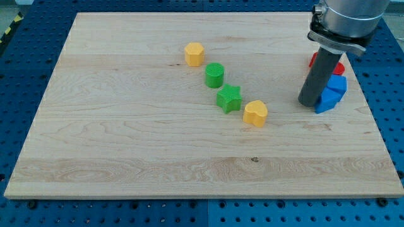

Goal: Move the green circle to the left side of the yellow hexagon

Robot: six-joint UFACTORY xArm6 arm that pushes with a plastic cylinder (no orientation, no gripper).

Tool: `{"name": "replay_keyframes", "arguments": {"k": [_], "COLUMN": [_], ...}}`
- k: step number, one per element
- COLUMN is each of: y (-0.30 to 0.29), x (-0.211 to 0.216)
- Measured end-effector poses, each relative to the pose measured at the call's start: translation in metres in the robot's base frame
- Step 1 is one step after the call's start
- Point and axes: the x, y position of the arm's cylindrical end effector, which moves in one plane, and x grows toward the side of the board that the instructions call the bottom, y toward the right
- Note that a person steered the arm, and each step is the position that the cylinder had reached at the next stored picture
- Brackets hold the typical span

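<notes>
**A pale wooden counter sitting on blue pegboard**

A light wooden counter [126,151] is filling most of the view, its grain running left to right, with a small dark knot showing toward the near edge. Blue perforated pegboard [25,57] is surrounding it on every side, its holes lying in even rows. At the far left corner a yellow-and-black striped strip [11,26] is showing. Soft, even light is falling across everything.

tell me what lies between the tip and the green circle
In the camera view, only bare board lies between my tip and the green circle; the yellow heart sits just below that line.
</notes>
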Motion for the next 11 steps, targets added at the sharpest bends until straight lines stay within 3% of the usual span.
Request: {"name": "replay_keyframes", "arguments": {"k": [2,4,7,11], "y": [0.004,-0.041,-0.128,-0.220], "x": [0.015,0.026,-0.038,-0.074]}}
